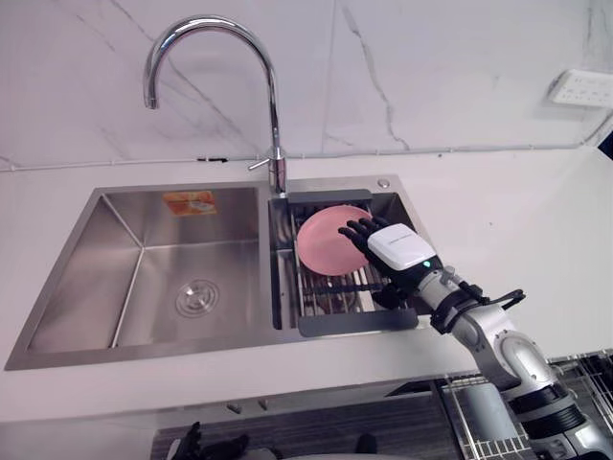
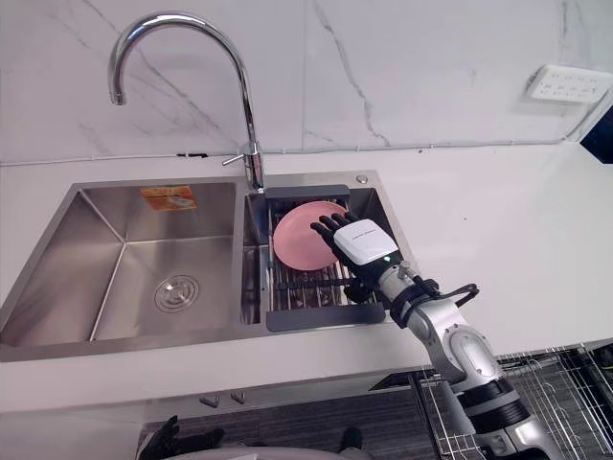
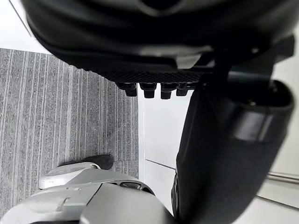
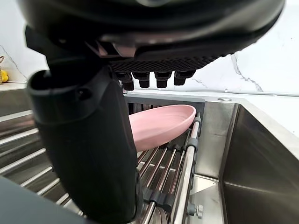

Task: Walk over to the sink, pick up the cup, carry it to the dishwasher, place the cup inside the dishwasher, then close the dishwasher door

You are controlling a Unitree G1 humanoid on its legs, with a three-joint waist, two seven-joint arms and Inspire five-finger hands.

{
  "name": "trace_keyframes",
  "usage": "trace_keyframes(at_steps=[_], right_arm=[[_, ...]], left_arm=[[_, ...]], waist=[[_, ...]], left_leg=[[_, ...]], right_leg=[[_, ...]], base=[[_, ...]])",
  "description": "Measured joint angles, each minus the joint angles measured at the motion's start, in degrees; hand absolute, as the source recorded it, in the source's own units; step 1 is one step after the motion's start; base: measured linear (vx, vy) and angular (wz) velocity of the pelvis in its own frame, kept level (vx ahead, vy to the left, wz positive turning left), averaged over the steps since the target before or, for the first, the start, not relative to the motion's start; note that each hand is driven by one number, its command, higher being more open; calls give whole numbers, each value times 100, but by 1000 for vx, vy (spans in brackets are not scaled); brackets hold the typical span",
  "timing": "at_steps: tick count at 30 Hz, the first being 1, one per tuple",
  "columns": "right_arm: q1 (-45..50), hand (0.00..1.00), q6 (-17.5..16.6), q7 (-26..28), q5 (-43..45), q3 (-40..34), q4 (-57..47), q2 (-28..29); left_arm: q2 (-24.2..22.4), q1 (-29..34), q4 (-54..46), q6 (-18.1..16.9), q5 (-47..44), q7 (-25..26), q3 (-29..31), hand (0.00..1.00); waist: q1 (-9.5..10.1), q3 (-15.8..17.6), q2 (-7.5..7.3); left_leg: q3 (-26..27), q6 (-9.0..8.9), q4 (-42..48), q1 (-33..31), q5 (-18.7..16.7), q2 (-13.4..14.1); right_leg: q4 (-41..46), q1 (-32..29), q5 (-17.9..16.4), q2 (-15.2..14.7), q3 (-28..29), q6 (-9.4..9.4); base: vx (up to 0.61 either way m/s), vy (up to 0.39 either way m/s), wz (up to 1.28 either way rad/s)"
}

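1. Left hand (image 1: 215, 446): hanging low at near left, fingers relaxed and gripping nothing, well apart from the sink (image 1: 96, 278).
2. Pink dish (image 1: 324, 240), by its look a shallow dish rather than a cup: leaning tilted on the rack (image 1: 330, 299) in the sink's right basin.
3. Right hand (image 1: 402, 247): hovering at the dish's right edge, by far the nearer hand. Its fingers (image 1: 356, 230) are reaching straight and side by side toward far left over the rim, with the thumb lying lower. Contact cannot be told.

Left hand (image 3: 154, 46), fingers seemingly relaxed, hangs above grey carpet (image 3: 70, 107).
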Motion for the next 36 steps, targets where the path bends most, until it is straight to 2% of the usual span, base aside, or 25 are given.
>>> trace_keyframes(at_steps=[10, 14, 23, 28, 29, 36], right_arm=[[-226, 100, 473, -631, -393, 231, 938, 130], [-479, 100, 617, -836, -443, 409, 1225, 209], [-611, 100, 619, -1215, -450, 547, 1551, 246], [-631, 100, 616, -1237, -459, 575, 1577, 245], [-653, 0, 622, -1266, -458, 632, 1588, 236], [-678, 0, 548, -1410, -465, 661, 1669, 235]], left_arm=[[0, -3, -1, -79, -5, 20, 27, 100], [-3, -5, -9, -122, -5, 30, 132, 100], [-11, 8, -4, -141, -3, 37, 241, 100], [-15, 27, -5, -177, 6, 115, 247, 100], [-14, 41, -6, -191, 8, 153, 250, 100], [7, 69, -60, -224, 7, 172, 259, 100]], waist=[[85, 23, -61], [109, 70, -141], [146, 92, -189], [156, 98, -197], [154, 103, -206], [156, 143, -269]], left_leg=[[-103, 38, -75, -10, 50, -67], [-140, 42, -88, -14, 76, -83], [-228, 45, -141, -31, 159, -113], [-260, 44, -148, -39, 175, -113], [-261, 44, -148, -39, 176, -113], [-273, 47, -140, -50, 180, -115]], right_leg=[[0, 9, 5, -12, -88, 2], [0, 19, 6, -24, -123, 2], [0, 22, 11, -47, -196, -4], [-1, 21, 11, -47, -215, -4], [-1, 20, 11, -46, -214, -4], [0, 20, 13, -50, -225, -6]], base=[[-11, 3, 5], [-27, 5, 5], [-30, 0, 4], [-20, -4, 2], [0, 0, 0], [0, 0, 0]])
